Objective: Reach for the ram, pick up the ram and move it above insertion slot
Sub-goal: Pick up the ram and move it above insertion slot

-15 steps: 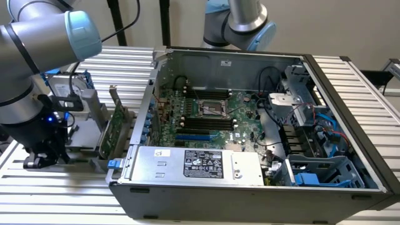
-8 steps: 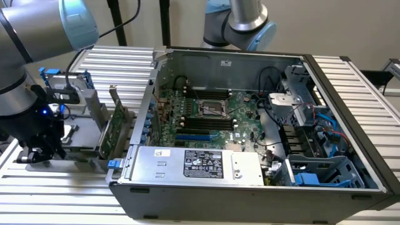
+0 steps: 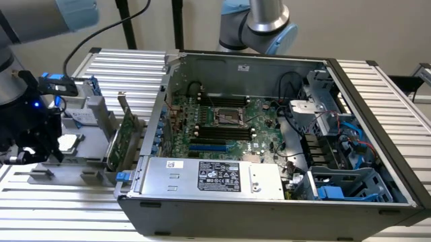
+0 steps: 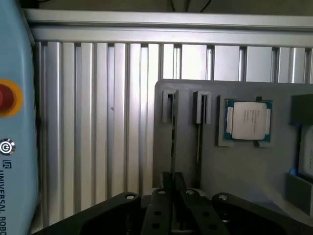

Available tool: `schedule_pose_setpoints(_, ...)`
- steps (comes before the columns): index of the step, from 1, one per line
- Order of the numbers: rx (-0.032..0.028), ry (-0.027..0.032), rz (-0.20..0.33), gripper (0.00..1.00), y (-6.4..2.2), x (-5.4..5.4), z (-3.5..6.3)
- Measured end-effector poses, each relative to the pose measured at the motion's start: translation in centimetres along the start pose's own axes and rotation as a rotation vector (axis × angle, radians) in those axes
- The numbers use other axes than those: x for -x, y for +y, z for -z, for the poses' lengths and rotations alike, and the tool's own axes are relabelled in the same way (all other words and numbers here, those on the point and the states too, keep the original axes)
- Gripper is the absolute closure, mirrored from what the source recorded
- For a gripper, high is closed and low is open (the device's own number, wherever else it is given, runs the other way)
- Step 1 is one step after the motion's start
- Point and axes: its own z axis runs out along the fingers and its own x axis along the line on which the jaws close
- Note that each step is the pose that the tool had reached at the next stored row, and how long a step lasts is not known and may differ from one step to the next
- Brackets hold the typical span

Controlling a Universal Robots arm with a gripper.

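Observation:
The ram (image 4: 172,137) shows edge-on as a thin dark stick held above the first groove of a grey holder (image 4: 244,171). My gripper (image 4: 173,183) is right over its near end, one black finger close on each side, shut on the ram. In the exterior view my gripper (image 3: 27,154) hangs low over the holder (image 3: 40,174) at that view's left. The long dark memory slots (image 3: 222,132) lie on the motherboard inside the open computer case (image 3: 269,201), to the exterior view's right of the holder.
The neighbouring groove is empty and a processor chip (image 4: 248,120) lies beside it. A taller green expansion card (image 3: 121,143) stands between holder and case. A light-blue panel with a red button (image 4: 7,98) is close by. Ribbed aluminium table (image 4: 98,122) surrounds everything.

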Motion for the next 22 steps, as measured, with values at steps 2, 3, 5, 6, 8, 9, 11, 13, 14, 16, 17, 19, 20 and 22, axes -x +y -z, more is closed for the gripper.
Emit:
schedule_pose_setpoints(2,-0.0001,-0.0003,0.001,0.86,-0.01,0.0,0.91)
schedule_pose_setpoints(3,0.0000,-0.0004,0.001,0.86,-0.01,0.0,1.36)
schedule_pose_setpoints(5,-0.0001,-0.0015,0.002,0.86,-0.06,0.0,2.24)
schedule_pose_setpoints(6,0.0000,-0.0025,0.003,0.86,-0.10,0.0,2.67)
schedule_pose_setpoints(8,-0.0001,-0.0048,0.006,0.86,-0.26,0.0,3.43)
schedule_pose_setpoints(9,0.0001,-0.0063,0.007,0.86,-0.40,0.0,3.80)
schedule_pose_setpoints(11,-0.0001,-0.0106,0.010,0.86,-0.79,0.0,4.49)
schedule_pose_setpoints(13,-0.0001,-0.0159,0.013,0.86,-1.24,0.0,5.10)
schedule_pose_setpoints(14,-0.0002,-0.0188,0.014,0.86,-1.48,0.0,5.40)
schedule_pose_setpoints(16,-0.0003,-0.0244,0.017,0.86,-1.96,0.0,5.96)
schedule_pose_setpoints(17,-0.0003,-0.0269,0.017,0.86,-2.20,0.0,6.23)
schedule_pose_setpoints(19,-0.0004,-0.0323,0.019,0.86,-2.69,0.0,6.77)
schedule_pose_setpoints(20,-0.0004,-0.0350,0.020,0.86,-2.94,0.0,7.04)
schedule_pose_setpoints(22,-0.0004,-0.0403,0.022,0.86,-3.45,0.0,7.56)
